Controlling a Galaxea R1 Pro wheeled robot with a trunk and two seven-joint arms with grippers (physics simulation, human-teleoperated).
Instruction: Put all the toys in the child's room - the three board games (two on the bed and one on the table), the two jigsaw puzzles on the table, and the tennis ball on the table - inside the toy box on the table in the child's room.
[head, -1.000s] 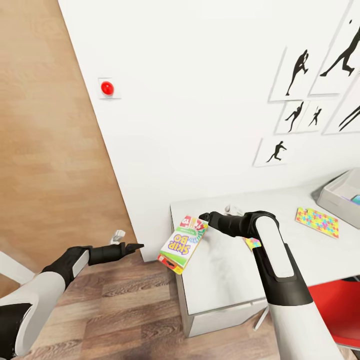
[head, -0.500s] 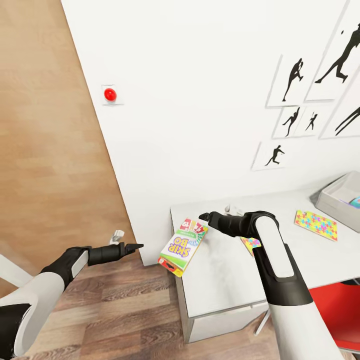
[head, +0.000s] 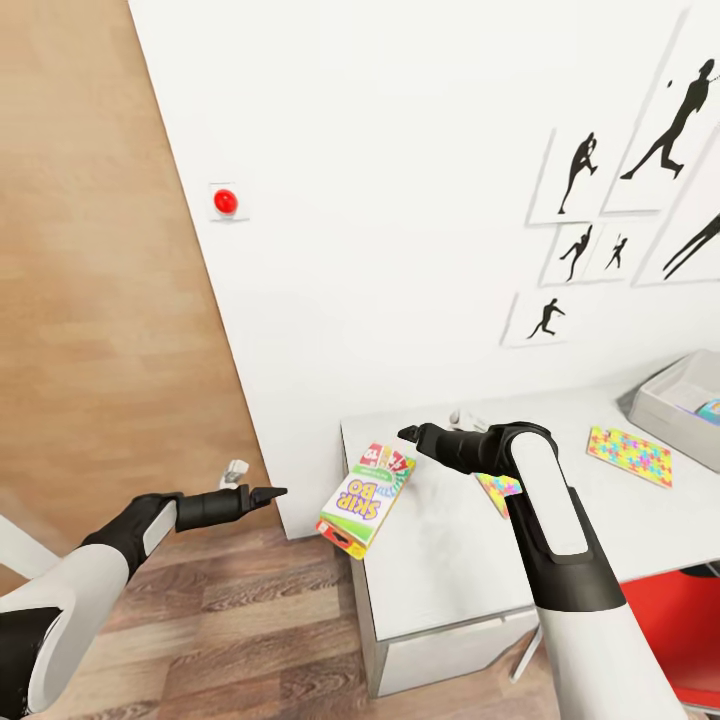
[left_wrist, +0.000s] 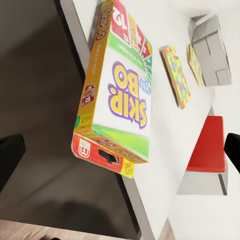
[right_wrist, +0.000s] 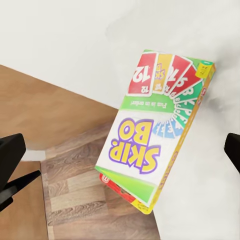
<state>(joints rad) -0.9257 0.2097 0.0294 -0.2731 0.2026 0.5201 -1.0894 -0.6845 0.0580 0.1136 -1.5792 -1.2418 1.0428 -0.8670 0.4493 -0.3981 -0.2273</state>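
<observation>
A Skip-Bo board game box hangs tilted over the left edge of the white table, its lower end past the edge. My right gripper sits at the box's upper corner. In the right wrist view its fingers stand wide apart, open, with the box ahead of them. My left gripper hovers over the floor left of the table, open, facing the box. Two colourful jigsaw puzzles lie on the table, one in the open and one partly behind my right arm. The grey toy box stands at the far right.
A white wall with framed silhouette pictures and a red button rises behind the table. A red chair is tucked at the table's right. Wooden floor lies left of the table, and a brown wall panel stands beyond it.
The head camera has swung, shifting the wall and toy box in the picture. The Skip-Bo box has stayed in place over the table edge. Both arms have held still.
</observation>
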